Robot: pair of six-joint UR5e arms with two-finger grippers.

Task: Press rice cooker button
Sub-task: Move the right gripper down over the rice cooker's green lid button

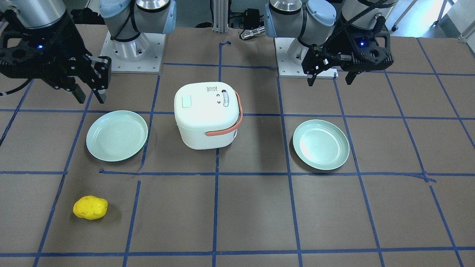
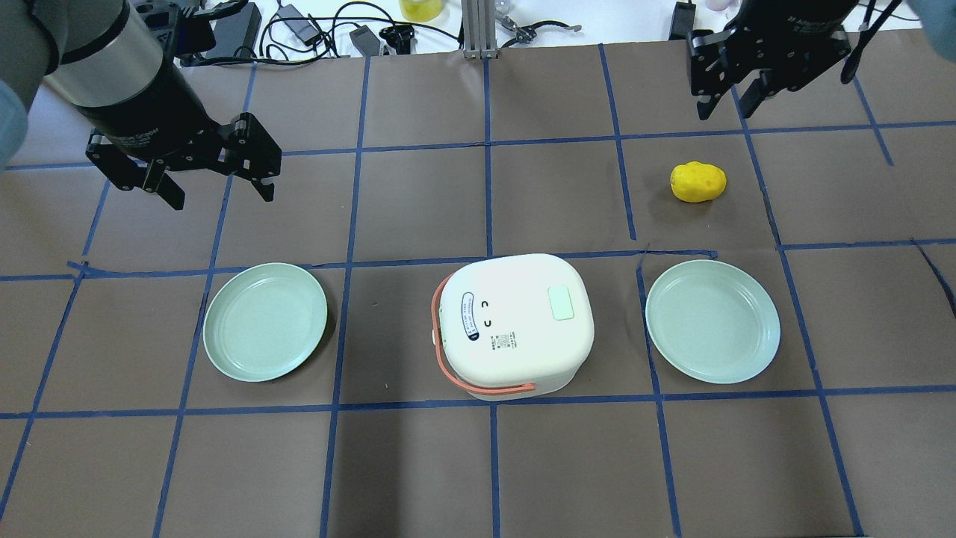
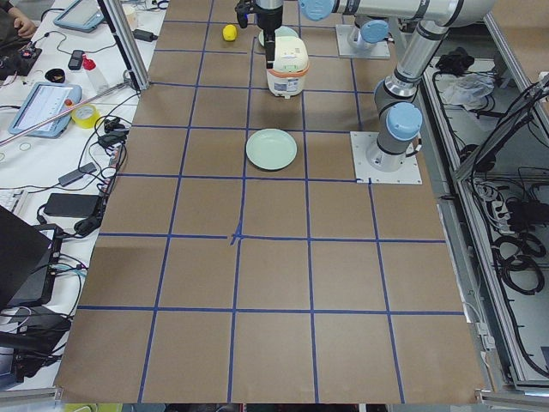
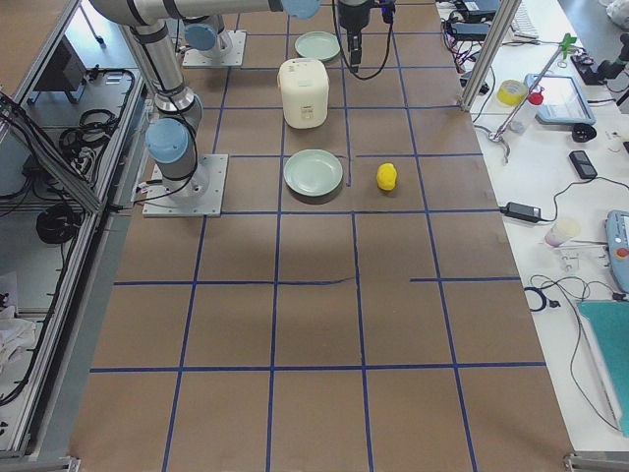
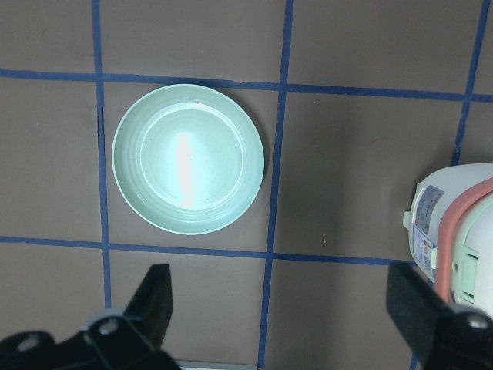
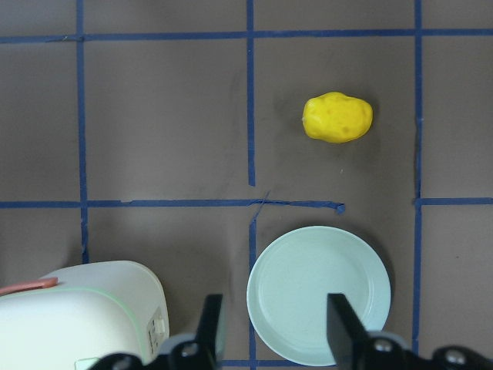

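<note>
The white rice cooker [image 2: 515,329] with a salmon handle stands mid-table, lid shut. Its mint-green button [image 2: 561,303] sits on the lid top and also shows in the front view [image 1: 186,101]. My left gripper [image 2: 222,196] is open and empty, hanging above the table left of the cooker. In the left wrist view its fingers [image 5: 158,301] stand wide apart, with the cooker's side [image 5: 454,239] at the right edge. My right gripper [image 2: 723,110] is open and empty, high over the far right. The right wrist view shows the cooker [image 6: 85,308] at bottom left.
Two empty mint plates flank the cooker, one on its left [image 2: 265,321] and one on its right [image 2: 712,321]. A yellow potato [image 2: 698,181] lies beyond the right plate, below my right gripper. Cables and tools line the far table edge.
</note>
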